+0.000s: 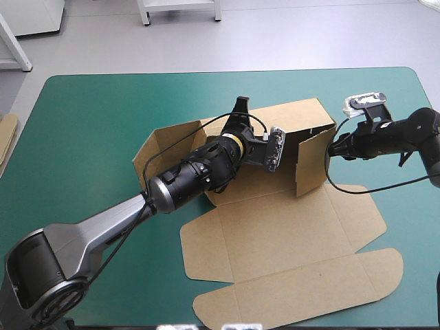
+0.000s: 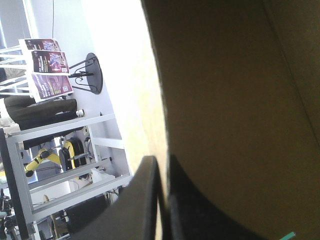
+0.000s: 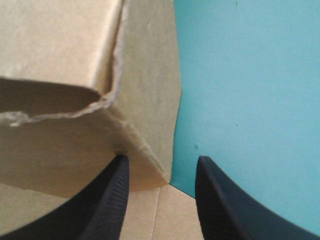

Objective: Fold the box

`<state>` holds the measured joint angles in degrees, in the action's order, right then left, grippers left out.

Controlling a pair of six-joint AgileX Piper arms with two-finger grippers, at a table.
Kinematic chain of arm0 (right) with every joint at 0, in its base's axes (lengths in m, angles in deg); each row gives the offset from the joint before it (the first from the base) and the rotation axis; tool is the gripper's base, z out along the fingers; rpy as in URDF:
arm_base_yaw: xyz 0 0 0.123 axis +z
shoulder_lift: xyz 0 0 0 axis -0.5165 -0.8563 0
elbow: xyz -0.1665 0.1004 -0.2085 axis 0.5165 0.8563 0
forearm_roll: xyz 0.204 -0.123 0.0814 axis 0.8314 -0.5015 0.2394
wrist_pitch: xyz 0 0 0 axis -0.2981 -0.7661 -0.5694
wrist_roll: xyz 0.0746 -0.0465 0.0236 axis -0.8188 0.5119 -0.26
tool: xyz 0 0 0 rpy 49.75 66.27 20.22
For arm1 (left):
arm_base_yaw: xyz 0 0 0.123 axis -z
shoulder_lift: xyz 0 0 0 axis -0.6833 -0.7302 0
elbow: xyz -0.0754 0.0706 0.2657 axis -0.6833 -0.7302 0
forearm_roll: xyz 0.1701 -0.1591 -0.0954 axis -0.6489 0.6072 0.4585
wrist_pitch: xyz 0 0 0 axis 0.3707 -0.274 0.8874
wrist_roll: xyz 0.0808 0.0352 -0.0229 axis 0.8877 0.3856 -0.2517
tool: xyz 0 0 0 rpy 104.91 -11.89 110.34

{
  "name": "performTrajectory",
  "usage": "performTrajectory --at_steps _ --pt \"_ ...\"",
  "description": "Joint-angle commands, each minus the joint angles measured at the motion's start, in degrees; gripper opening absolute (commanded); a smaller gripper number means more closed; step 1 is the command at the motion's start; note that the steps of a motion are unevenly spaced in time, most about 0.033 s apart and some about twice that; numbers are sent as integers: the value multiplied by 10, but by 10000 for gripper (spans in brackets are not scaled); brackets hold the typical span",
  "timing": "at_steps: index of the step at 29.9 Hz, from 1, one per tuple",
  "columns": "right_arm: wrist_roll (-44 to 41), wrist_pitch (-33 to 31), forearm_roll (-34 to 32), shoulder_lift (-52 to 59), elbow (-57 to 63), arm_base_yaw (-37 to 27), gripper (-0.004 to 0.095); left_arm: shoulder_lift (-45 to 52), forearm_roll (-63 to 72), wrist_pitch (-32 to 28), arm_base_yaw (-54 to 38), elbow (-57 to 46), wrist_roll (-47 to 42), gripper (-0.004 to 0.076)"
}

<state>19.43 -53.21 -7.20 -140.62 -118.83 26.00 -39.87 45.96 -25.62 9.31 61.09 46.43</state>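
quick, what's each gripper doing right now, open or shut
Left gripper: jaws shut on the box, a raised wall pinched between them.
Right gripper: jaws open, a wall corner between them, not gripped.

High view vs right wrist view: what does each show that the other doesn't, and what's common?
Only high: the whole box, lid flat toward the near edge, and the left end effector at its far wall. Only right wrist: that the right end effector is open, a raised wall's corner between its fingers. Both: that wall and the teal-green cover.
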Motion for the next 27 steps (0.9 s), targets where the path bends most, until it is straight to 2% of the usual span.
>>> performTrajectory --at_steps 1,8,14,20,25,27 --pt "40 4 41 23 -10 -3 400 21 11 -13 8 10 -3 -9" --pt "113 12 72 23 -10 -3 433 21 11 -13 8 10 -3 -9" --pt "158 14 130 10 -10 -2 560 21 10 -26 8 10 -9 -9" --pt "166 19 140 -6 -10 -2 563 21 10 -28 8 10 -9 -9" --pt "219 30 203 -6 -10 -2 540 21 10 -34 8 10 -9 -9" --pt "223 29 209 -7 -10 -2 509 21 10 -34 8 10 -9 -9"
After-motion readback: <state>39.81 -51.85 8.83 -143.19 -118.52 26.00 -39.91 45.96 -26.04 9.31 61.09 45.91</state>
